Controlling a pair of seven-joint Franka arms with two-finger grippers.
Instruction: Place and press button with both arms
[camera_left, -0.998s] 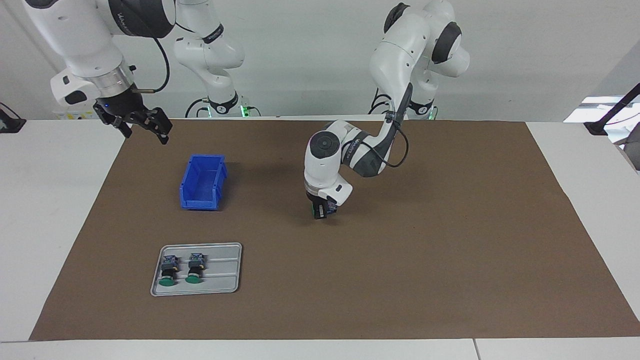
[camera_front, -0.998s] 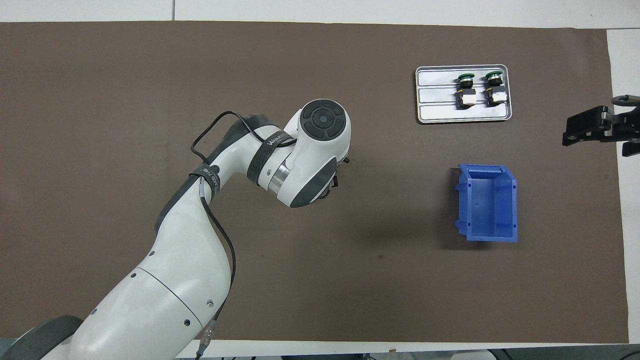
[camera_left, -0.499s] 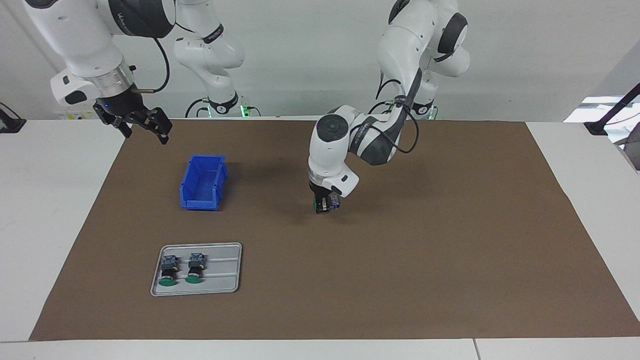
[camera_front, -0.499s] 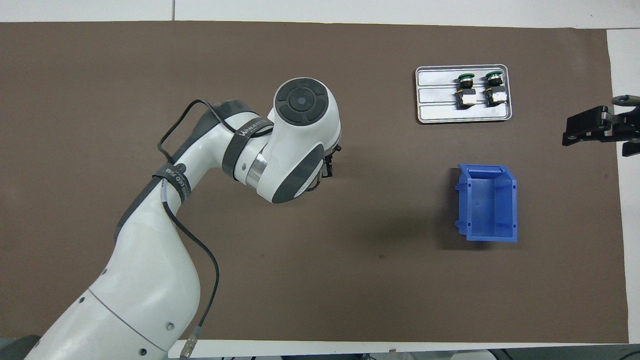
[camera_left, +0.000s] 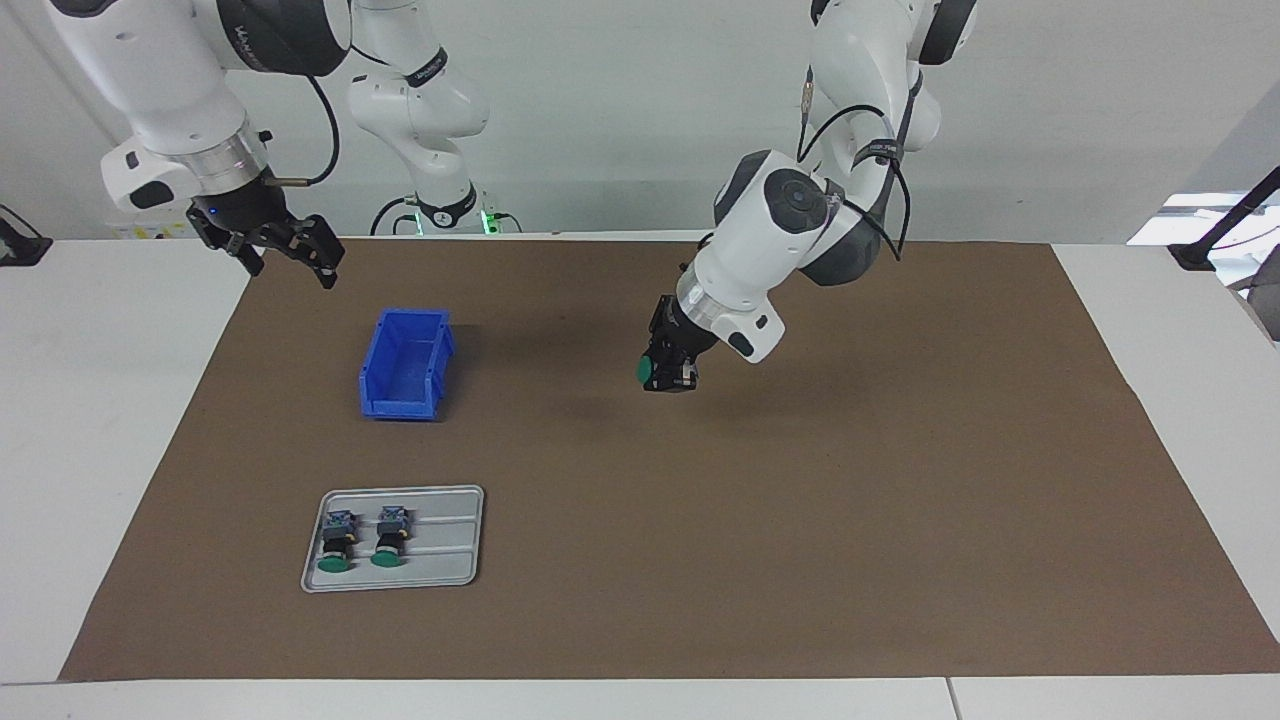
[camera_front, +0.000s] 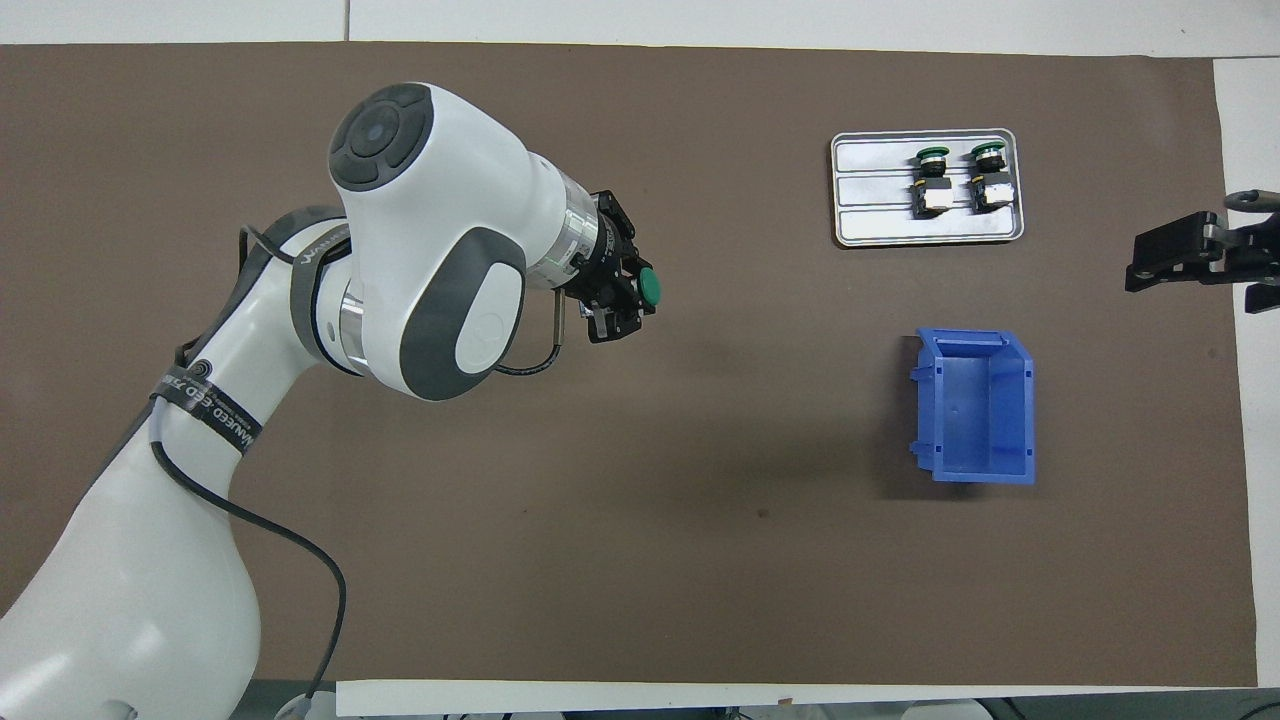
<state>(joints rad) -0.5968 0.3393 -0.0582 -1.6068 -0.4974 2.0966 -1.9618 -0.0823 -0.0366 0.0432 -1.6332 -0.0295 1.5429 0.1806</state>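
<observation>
The brown mat covers most of the table. The left gripper, raised over mid-table, is clamped on a button. The right gripper, fingers spread and empty, waits over the middle of the mat's edge at its end. The bin sits nearer that end; the tray, by the edge away from the robots, holds two buttons.

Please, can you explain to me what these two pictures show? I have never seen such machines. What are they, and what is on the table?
These are two white robot arms at a table, photographed once from across the table and once from above. The left pincer holds a green-capped button in the air over the brown mat. The right pincer waits, open, above the mat's edge at its own end. On the mat stand an empty blue bin and, farther from the robots, a grey tray with two more buttons.
</observation>
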